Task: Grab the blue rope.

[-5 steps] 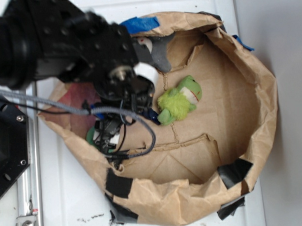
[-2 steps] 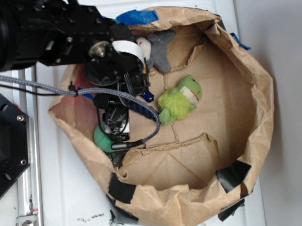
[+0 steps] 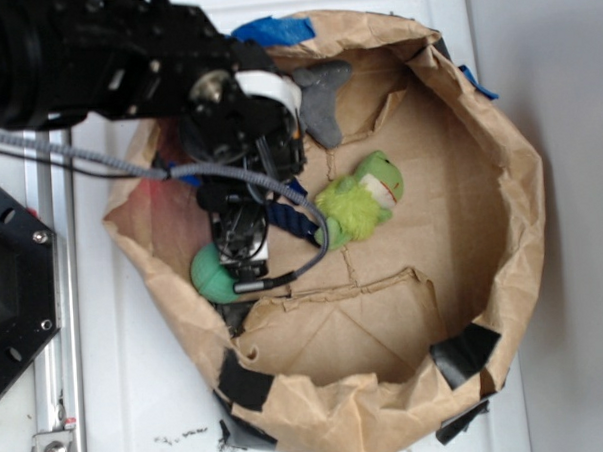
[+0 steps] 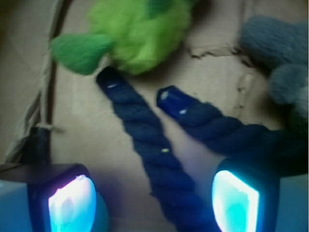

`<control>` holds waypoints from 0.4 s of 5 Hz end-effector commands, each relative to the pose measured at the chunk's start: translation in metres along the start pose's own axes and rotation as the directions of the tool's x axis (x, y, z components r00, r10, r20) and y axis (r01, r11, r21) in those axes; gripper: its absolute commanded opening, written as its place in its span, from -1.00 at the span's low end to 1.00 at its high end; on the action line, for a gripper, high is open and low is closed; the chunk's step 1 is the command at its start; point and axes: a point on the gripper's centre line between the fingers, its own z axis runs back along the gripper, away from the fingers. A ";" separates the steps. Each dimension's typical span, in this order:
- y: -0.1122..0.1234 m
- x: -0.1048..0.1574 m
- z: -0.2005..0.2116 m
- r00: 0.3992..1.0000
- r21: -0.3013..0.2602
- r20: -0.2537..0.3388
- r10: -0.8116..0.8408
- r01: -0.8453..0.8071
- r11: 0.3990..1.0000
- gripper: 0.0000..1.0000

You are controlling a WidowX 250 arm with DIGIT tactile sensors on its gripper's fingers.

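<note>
Wrist view alone shows the blue rope (image 4: 159, 159) clearly: two navy twisted strands lie on the cardboard floor, their capped ends side by side just below the green plush toy (image 4: 130, 31). One strand runs down between the two glowing fingertip pads (image 4: 72, 203); the other bends off toward the right pad. The gripper (image 4: 154, 203) is spread apart, with nothing pinched between the pads; whether they touch the rope cannot be told. A grey plush toy (image 4: 280, 53) sits at the upper right edge, partly cut off.

Exterior view shows what the wrist camera misses: the brown paper bag (image 3: 501, 207) with its rolled rim, patched with black tape, and the black robot arm (image 3: 104, 64) reaching in over the bag's left rim. From here only a short piece of the blue rope (image 3: 289, 219) shows, near the left middle of the bag floor, beside the green plush toy (image 3: 358, 198); the arm and a grey braided cable (image 3: 78, 156) hide the rest. The gripper (image 3: 240, 249) itself is hard to make out.

Counted: one rope, one green plush, one grey plush (image 3: 321, 95) near the top rim, and one green ball-like object (image 3: 209, 273) by the left rim, partly hidden.
</note>
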 end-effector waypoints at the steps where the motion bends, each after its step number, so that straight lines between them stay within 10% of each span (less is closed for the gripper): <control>1: -0.001 0.003 0.026 0.999 -0.016 0.036 0.041 -0.040 0.999 1.00; 2: -0.003 0.005 0.036 0.998 -0.032 0.041 0.046 -0.045 0.999 1.00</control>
